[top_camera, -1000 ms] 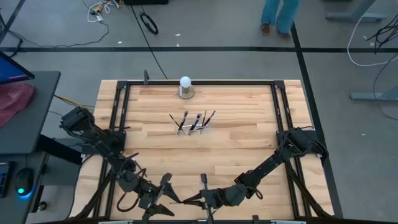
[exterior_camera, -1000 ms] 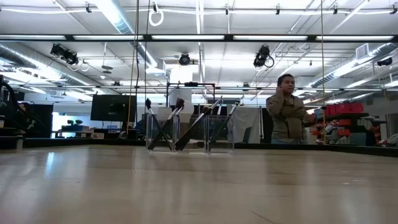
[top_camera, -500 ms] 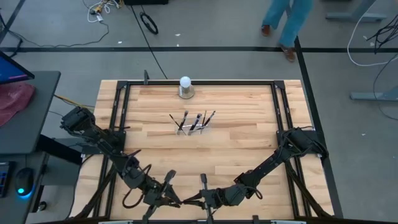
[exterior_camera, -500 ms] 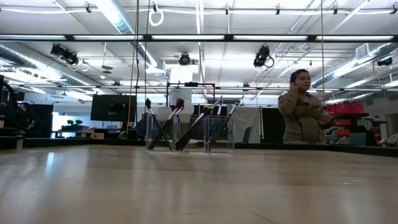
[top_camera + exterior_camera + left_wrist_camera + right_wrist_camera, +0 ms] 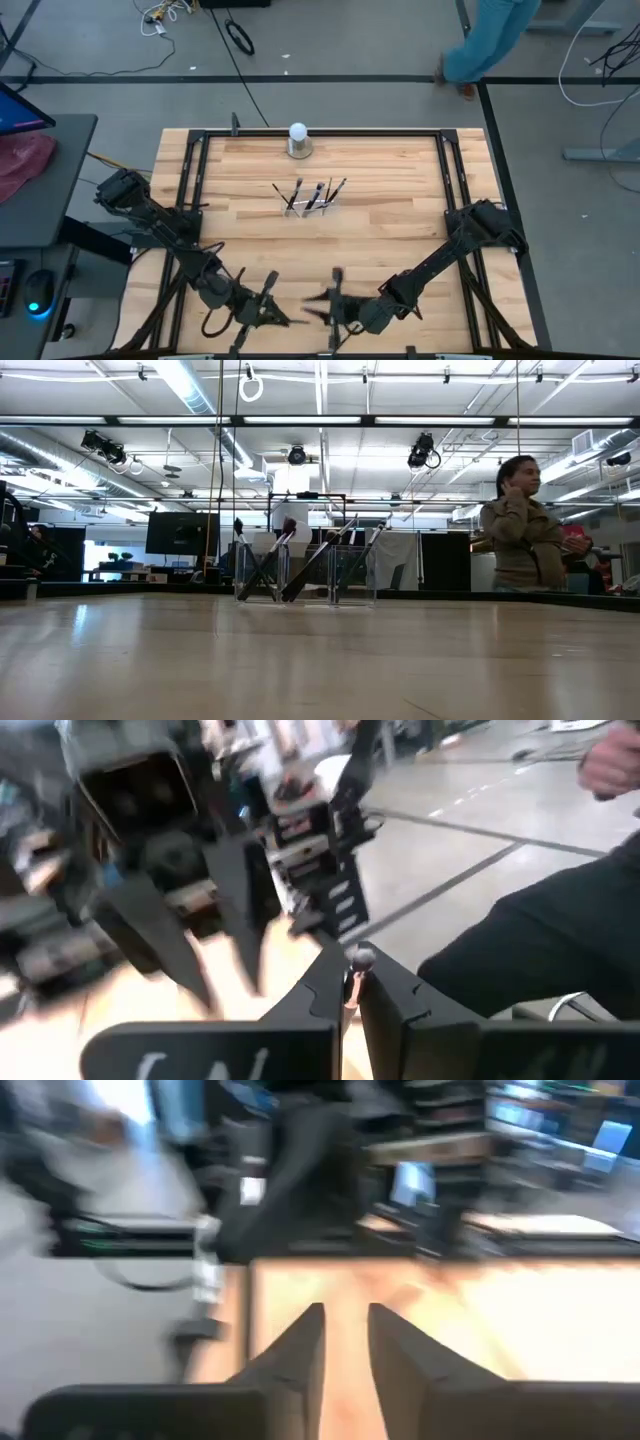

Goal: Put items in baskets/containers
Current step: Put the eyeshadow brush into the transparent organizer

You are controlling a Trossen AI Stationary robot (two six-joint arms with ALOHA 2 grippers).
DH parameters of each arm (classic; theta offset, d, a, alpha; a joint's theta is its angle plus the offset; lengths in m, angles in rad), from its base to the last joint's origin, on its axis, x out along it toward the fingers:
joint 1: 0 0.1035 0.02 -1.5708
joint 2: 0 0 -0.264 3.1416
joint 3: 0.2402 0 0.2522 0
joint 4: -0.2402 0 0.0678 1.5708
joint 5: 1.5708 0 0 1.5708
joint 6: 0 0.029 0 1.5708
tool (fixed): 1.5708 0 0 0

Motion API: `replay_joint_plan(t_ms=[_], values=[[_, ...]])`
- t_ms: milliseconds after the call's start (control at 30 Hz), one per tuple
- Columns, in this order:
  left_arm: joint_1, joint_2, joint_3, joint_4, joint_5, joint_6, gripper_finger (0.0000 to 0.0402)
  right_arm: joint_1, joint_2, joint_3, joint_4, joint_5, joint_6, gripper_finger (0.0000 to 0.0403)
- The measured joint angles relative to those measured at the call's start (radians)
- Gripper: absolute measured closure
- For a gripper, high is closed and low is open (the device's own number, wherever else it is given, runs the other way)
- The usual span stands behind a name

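A clear holder (image 5: pixel 312 203) (image 5: pixel 305 578) stands at the table's middle with several dark makeup brushes (image 5: pixel 318 190) (image 5: pixel 268 565) leaning in it, bristles up. At the near edge my two grippers face each other. My left gripper (image 5: pixel 283 318) (image 5: pixel 350 968) is shut on one thin brush (image 5: pixel 360 959) with a round metallic end. My right gripper (image 5: pixel 318 300) (image 5: pixel 345 1320) is just to its right, blurred, its fingers apart with nothing between them; it also shows in the left wrist view (image 5: pixel 200 935). My left gripper pinches the brush's thin copper-coloured shaft (image 5: pixel 348 995) between its two fingertips. The brush's round metallic end stands out just past the fingertips. The fingers lie about level and point toward the table's right, and the brush is lifted clear of the table.
A white ball on a grey round base (image 5: pixel 298 138) stands at the far edge. Black frame rails (image 5: pixel 190 180) run along the table's sides. Bare wood (image 5: pixel 330 250) lies between the grippers and the holder. A person (image 5: pixel 525 530) walks beyond the far edge.
My left gripper has moved a little toward the right gripper, rolled, and shut on the brush that the right gripper held out. The right gripper has come off the brush and its front has swung toward the far edge. The person beyond the table has walked to the right.
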Motion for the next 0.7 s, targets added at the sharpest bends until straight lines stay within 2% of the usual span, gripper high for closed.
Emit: replay_joint_plan(t_ms=[167, 300, 367, 467, 533, 600, 700], values=[[0.024, -0.107, 0.003, -0.249, -0.183, -0.171, 0.0382, 0.024, -0.11, 0.0, -0.321, 0.181, 0.153, 0.0284], [0.097, -0.231, 0.077, -0.614, -0.334, -0.327, 0.0381, 0.037, -0.157, 0.001, -0.455, 0.217, 0.271, 0.0271], [0.163, -0.269, 0.15, -0.826, -0.359, -0.388, 0.0384, 0.037, -0.156, 0.001, -0.459, 0.217, 0.283, 0.0272], [0.279, -0.284, 0.29, -1.093, -0.341, -0.41, 0.0384, 0.044, -0.156, 0.001, -0.465, 0.215, 0.312, 0.0277], [0.369, -0.279, 0.385, -1.252, -0.276, -0.406, 0.0384, 0.048, -0.156, 0.001, -0.474, 0.211, 0.332, 0.0282], [0.474, -0.26, 0.45, -1.326, -0.179, -0.36, 0.0383, 0.052, -0.156, 0.001, -0.47, 0.211, 0.332, 0.0285], [0.623, -0.252, 0.471, -1.352, -0.011, -0.301, 0.0383, 0.063, -0.156, 0.001, -0.461, 0.212, 0.331, 0.029]])
